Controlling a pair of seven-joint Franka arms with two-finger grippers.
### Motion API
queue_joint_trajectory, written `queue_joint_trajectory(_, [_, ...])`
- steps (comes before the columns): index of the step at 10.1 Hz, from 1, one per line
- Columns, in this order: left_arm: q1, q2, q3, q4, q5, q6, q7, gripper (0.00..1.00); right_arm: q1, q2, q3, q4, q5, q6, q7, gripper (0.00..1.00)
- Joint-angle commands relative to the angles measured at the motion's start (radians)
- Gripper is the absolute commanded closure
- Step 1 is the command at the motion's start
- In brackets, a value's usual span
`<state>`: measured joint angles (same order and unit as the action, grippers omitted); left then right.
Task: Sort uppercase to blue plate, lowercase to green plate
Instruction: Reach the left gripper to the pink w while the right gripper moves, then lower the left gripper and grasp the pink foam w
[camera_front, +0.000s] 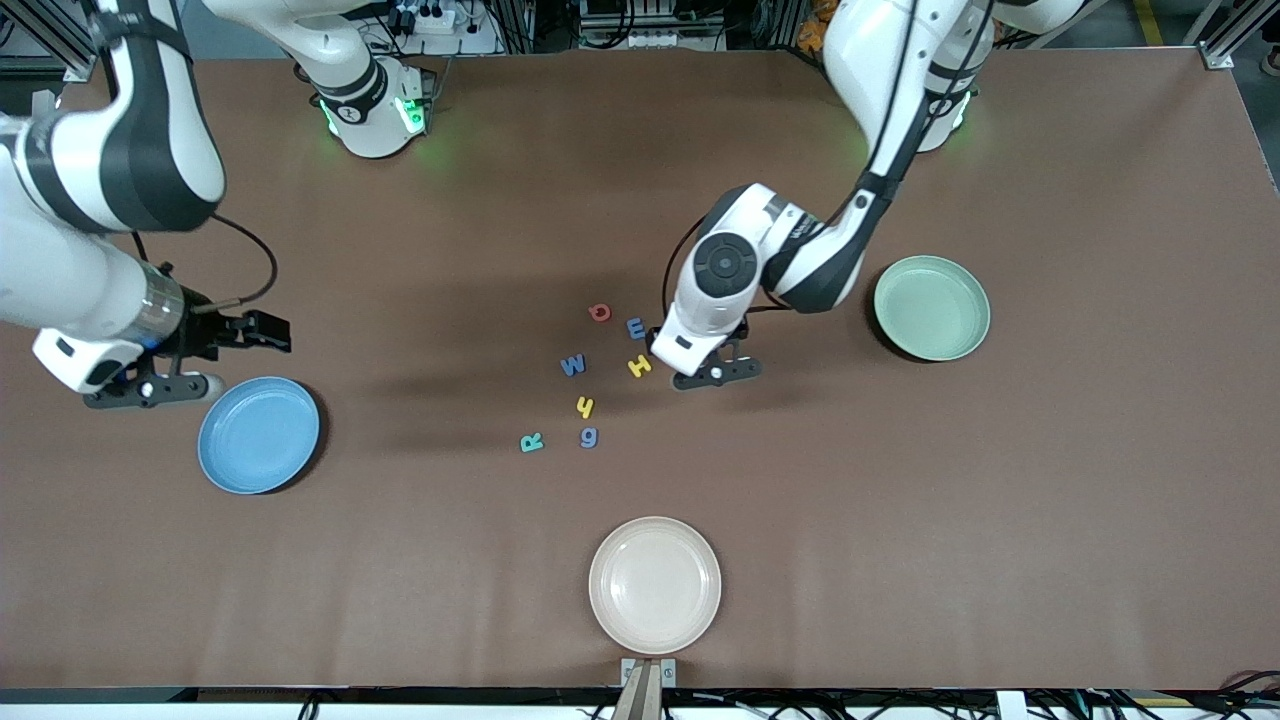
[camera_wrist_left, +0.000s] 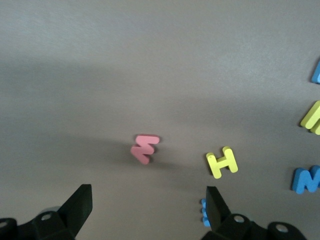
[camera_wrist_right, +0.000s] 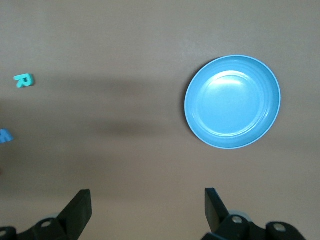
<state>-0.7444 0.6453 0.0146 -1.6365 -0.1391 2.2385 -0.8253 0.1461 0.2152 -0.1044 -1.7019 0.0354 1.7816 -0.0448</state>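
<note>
Clustered mid-counter, all eight foam letters, none on a plate. Red w (camera_wrist_left: 145, 148) lying flat just ahead of the left gripper (camera_wrist_left: 150, 205), between its spread fingers in the left wrist view, untouched; hidden under that arm in the front view. Yellow H (camera_front: 639, 365) just beside the left gripper (camera_front: 712, 372), toward the right arm's end. Blue E-shaped letter (camera_front: 636, 328) close by the same gripper, partly tucked under one finger (camera_wrist_left: 215, 210) in the wrist view. Red round letter (camera_front: 600, 312), blue W (camera_front: 573, 365), yellow y (camera_front: 585, 406), blue g (camera_front: 589, 437) and teal R (camera_front: 531, 442) spread farther from the left gripper, toward the right arm's end of the counter.

Left gripper low over the counter, jaws apart, nothing clamped. Green plate (camera_front: 932, 307) near it, toward the left arm's end, holding nothing.

Right gripper (camera_front: 215, 358) moving with jaws wide apart, holding nothing, over the counter at the edge of the blue plate (camera_front: 258, 435). Blue plate just ahead of the right gripper (camera_wrist_right: 147, 210) in its wrist view, bare.

Cream plate (camera_front: 655, 583) well apart from both grippers, at the counter edge nearest the front camera.
</note>
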Motion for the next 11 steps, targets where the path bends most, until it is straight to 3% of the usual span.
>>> queue_joint_trajectory(1, [-0.009,0.054,0.018,0.029,0.079,0.029,0.003,0.00,-0.042,0.062,-0.001,0.007,0.003,0.044,0.010,0.00])
queue_joint_trajectory(3, [0.002,0.053,0.015,0.026,0.145,0.030,0.041,0.00,-0.062,0.101,-0.001,0.007,0.003,0.065,0.003,0.00])
queue_joint_trajectory(11, [-0.018,0.080,-0.007,-0.043,0.096,0.127,0.057,0.01,-0.091,0.156,-0.001,0.004,0.023,0.105,0.037,0.00])
